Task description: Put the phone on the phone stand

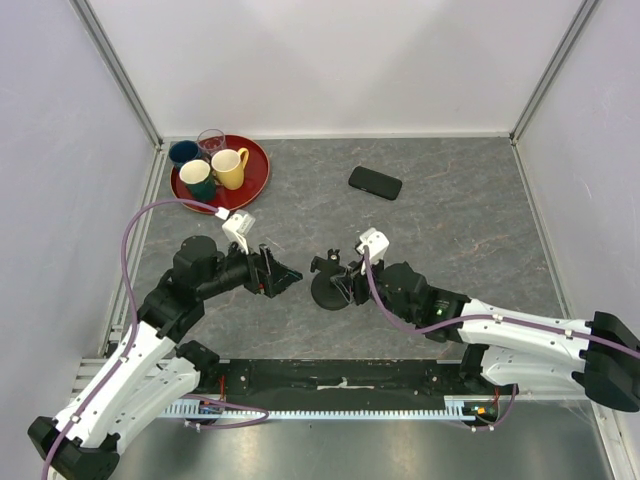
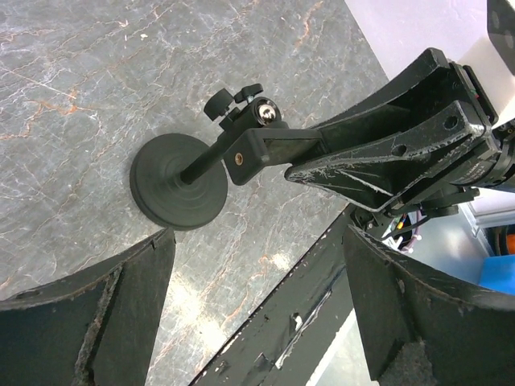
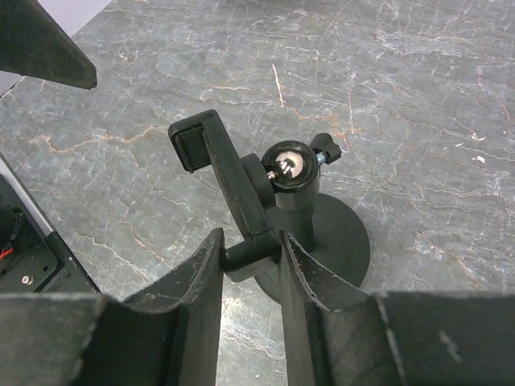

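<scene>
1. Top external view: the phone [image 1: 375, 183] lies flat on the table [image 1: 470, 230], well apart from both arms, toward the far side and a little to the right of the middle.
2. Its long axis runs roughly left to right across the table, tilted so that the right end sits slightly nearer the arms.
3. The phone stand [image 1: 332, 285] stands upright on its disc base [image 3: 342, 241] between the two grippers, on the near side of the phone.
4. The right gripper [image 3: 251, 241] is closed tight around the lower end of the stand's clamp bracket [image 3: 216, 173], which leans away from the ball joint; it holds nothing else.
5. The left gripper [image 2: 257, 237] is spread wide and holds nothing, pointing at the stand from the left without touching it.
6. From the stand, the phone lies beyond and slightly right. The right gripper is the nearer one, and though it is occupied with the bracket, it looks the likelier one to fetch the phone, once it lets go of the stand.
7. A red tray [image 1: 250, 187] of cups sits at the far left, well clear of that path.
</scene>
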Robot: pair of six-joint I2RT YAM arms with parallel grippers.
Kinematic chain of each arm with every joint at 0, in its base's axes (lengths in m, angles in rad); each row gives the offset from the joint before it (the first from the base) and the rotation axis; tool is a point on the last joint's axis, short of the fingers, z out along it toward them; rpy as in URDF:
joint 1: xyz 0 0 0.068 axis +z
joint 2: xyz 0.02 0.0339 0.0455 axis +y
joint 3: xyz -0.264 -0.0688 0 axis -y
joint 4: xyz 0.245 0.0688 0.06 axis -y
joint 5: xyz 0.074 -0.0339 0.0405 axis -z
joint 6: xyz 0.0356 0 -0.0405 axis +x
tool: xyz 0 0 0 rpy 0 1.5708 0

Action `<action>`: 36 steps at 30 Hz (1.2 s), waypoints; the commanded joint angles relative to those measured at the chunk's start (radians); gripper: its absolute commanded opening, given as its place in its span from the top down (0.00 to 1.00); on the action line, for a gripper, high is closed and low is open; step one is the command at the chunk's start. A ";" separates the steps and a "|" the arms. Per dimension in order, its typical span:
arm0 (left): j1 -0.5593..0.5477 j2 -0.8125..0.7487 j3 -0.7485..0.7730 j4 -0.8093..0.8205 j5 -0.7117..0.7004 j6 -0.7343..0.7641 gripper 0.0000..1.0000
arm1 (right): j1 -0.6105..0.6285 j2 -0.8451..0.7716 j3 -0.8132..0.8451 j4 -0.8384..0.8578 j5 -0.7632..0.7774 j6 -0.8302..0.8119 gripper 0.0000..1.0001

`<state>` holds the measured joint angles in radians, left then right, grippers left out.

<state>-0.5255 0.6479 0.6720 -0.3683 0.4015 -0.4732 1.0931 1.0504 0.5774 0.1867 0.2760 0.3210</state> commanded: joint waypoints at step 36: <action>-0.004 -0.159 0.021 -0.084 -0.130 0.002 0.13 | -0.180 0.556 0.490 -0.081 -0.805 -0.516 1.00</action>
<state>-0.5259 0.4717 0.6796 -0.4587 0.2882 -0.4732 0.9363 1.5780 1.0351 0.1219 -0.5529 -0.1581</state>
